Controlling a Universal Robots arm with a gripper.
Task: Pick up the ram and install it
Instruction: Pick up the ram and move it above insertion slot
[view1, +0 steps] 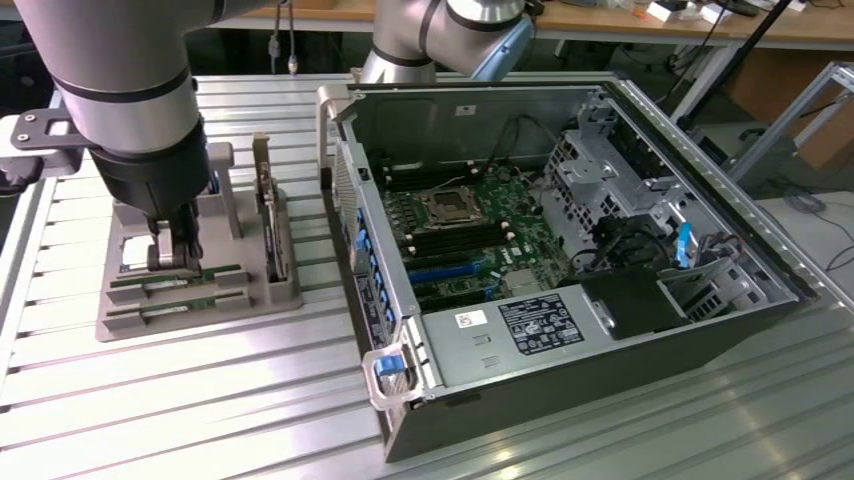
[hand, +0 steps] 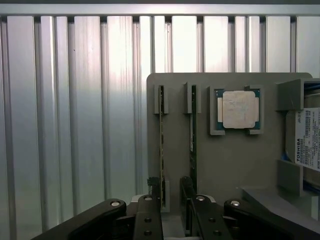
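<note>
Two ram sticks stand on edge in slots of a grey holder tray (view1: 120, 325). In the wrist view they run as thin green strips, one ram stick (hand: 161, 145) beside the other ram stick (hand: 193, 140). In the exterior view the front ram stick (view1: 174, 303) lies below the arm. My gripper (view1: 174, 255) hangs low over the tray at the sticks' end. Its black fingers (hand: 152, 200) stand apart, open, and the gripper (hand: 171, 190) holds nothing. One stick runs along the inner side of one finger, the other meets the second finger.
A square silver processor (hand: 239, 109) sits in a pocket of the tray, with a labelled hard drive (hand: 307, 137) beside it. An upright expansion card (view1: 274, 225) stands at the tray's edge. The open computer case (view1: 467, 345) with its motherboard (view1: 461, 230) lies at the exterior view's right.
</note>
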